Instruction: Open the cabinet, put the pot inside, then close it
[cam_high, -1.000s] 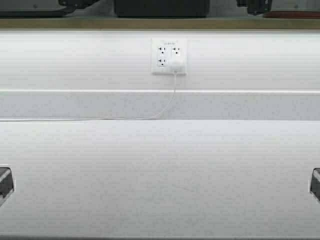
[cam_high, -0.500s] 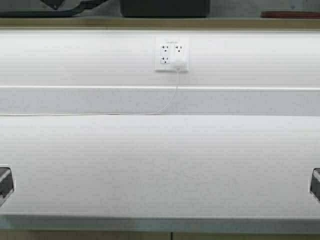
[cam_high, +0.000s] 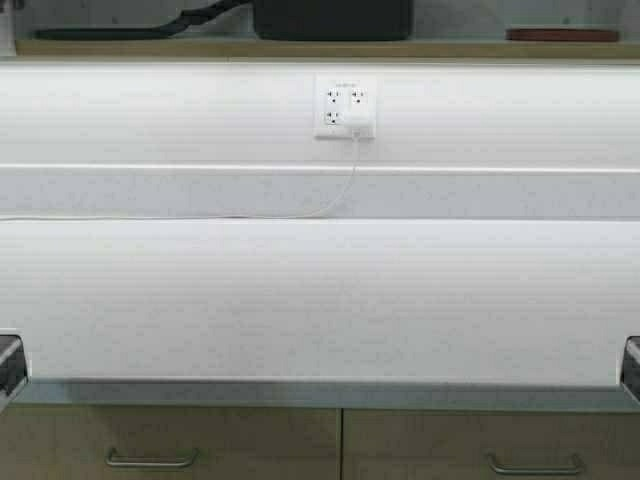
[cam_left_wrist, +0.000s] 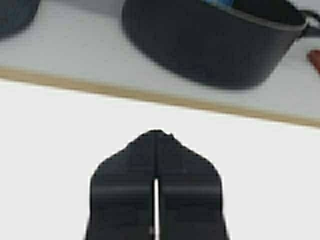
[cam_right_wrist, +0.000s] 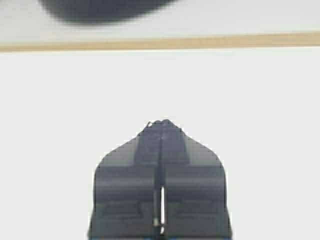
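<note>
The black pot (cam_high: 333, 18) stands inside the cabinet on its bottom shelf, whose tan front edge (cam_high: 300, 47) runs along the top of the high view. Of the cabinet doors, only the edge of the left one is in view. The left wrist view shows the pot (cam_left_wrist: 210, 45) on the white shelf, with a blue label at its rim. My left gripper (cam_left_wrist: 156, 135) is shut on nothing, well short of the shelf edge (cam_left_wrist: 150, 95). My right gripper (cam_right_wrist: 161, 122) is also shut and empty, below the same tan edge (cam_right_wrist: 200, 42). Only a dark corner of each arm shows low at the sides of the high view.
A frying pan (cam_high: 110, 32) lies on the shelf left of the pot, and a red-brown flat thing (cam_high: 560, 34) lies to its right. A wall socket (cam_high: 345, 108) holds a white plug and cable. Below the white counter (cam_high: 320, 300) are drawers with horizontal handles (cam_high: 150, 462).
The robot has driven back from the counter: the counter's front edge and the drawers have come into view. The dark grippers seen at the shelf a second ago are gone from there.
</note>
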